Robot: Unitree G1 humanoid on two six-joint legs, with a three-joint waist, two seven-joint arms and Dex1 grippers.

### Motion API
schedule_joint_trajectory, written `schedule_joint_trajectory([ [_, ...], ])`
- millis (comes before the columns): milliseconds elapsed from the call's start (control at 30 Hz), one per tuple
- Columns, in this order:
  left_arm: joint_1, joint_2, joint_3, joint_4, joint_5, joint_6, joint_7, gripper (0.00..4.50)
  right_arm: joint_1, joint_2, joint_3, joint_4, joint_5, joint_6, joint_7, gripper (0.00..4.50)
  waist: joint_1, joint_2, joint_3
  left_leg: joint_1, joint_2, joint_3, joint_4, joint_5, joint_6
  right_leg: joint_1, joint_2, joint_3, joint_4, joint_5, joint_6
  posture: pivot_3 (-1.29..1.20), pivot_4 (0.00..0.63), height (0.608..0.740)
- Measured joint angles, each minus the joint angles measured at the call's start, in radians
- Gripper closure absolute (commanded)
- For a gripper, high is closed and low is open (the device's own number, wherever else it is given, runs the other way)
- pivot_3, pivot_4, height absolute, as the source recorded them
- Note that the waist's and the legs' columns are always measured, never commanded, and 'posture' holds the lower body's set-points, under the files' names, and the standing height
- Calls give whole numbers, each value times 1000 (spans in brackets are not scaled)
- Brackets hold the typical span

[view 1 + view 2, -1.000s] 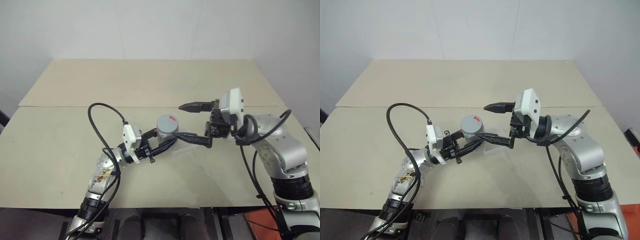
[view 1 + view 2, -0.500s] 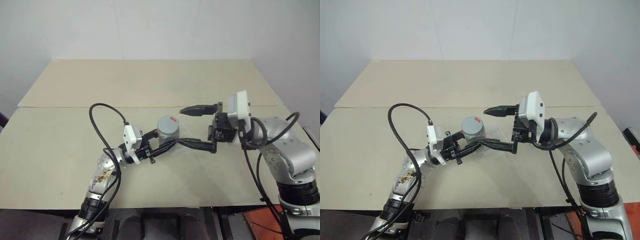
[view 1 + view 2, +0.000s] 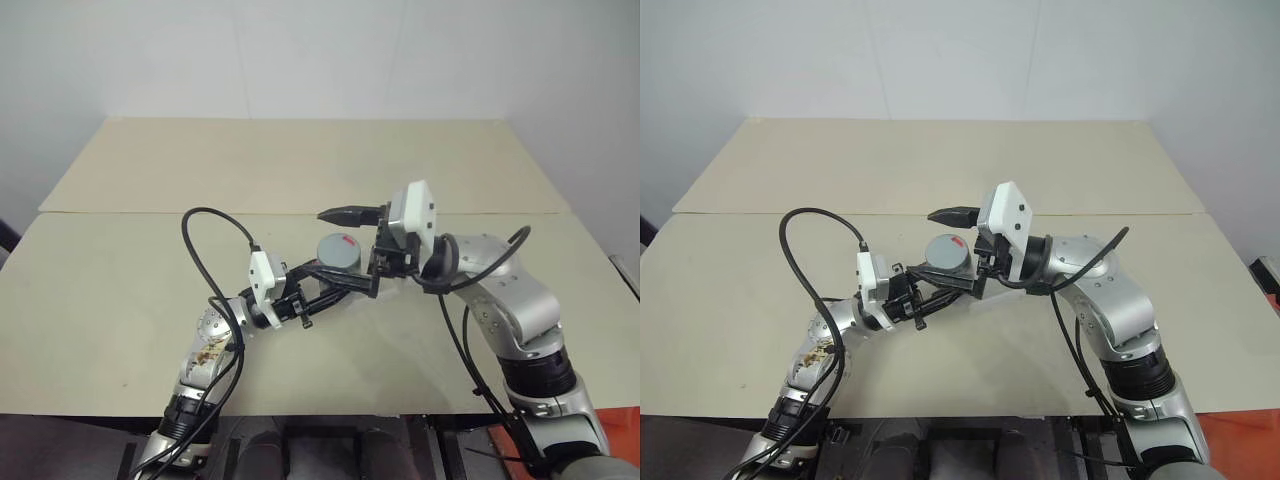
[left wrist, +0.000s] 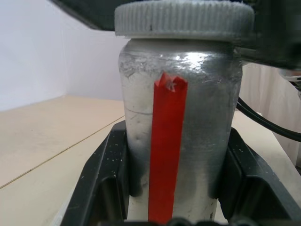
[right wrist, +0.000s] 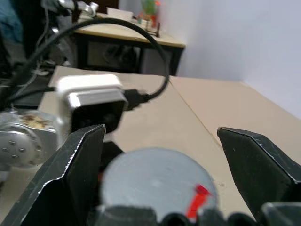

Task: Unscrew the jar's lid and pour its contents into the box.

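Right gripper, its two black fingers spread as wide as they go and holding nothing, has swung in from the right side of the head-camera frame over the last second and now brackets the small flat round grey lid with its red mark, one finger above and behind it, the other low in front, near the frame's centre. From the right wrist the lid sits squarely between the open fingers, not yet touched as far as can be seen. Left gripper has not moved: it stays clamped shut on the small silvery-clear cylindrical jar with the red label stripe, holding it upright just left of centre, above the beige tabletop. That shift means the approach is about finished; the lid is still screwed on, so closing on it and twisting looks like the next step. The clear plastic box is hard to make out behind the arms, and I cannot tell its place.
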Motion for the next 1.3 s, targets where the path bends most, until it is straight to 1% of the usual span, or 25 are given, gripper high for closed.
schedule_joint_trajectory([
  [233, 2, 3, 8, 0, 0, -2, 3, 2496, 6, -35, -15, 0, 8, 0, 10, 50, 0, 0, 0, 0, 0, 0, 0, 0, 0, 0, 0, 0, 0, 0, 0, 0, 150, 740],
  [700, 5, 5, 10, 0, 0, -2, 2, 2496, 67, -121, -91, -11, 56, 0, 57, 50, -1, 0, 0, 0, 0, 0, 0, 0, 0, 0, 0, 0, 0, 0, 0, 0, 150, 740],
  [900, 5, 4, 11, 3, -1, -2, 1, 2496, 75, -139, -104, -12, 64, 0, 77, 50, -1, 0, 0, 0, 0, 0, 0, 0, 0, 0, 0, 0, 0, 0, 0, 0, 150, 740],
  [1300, 5, 4, 22, 6, -3, -20, -3, 2496, 122, -189, -174, -6, 74, -3, 90, 50, 0, 0, 0, 0, 0, 0, 0, 0, 0, 0, 0, 0, 0, 0, 0, 0, 150, 740],
])
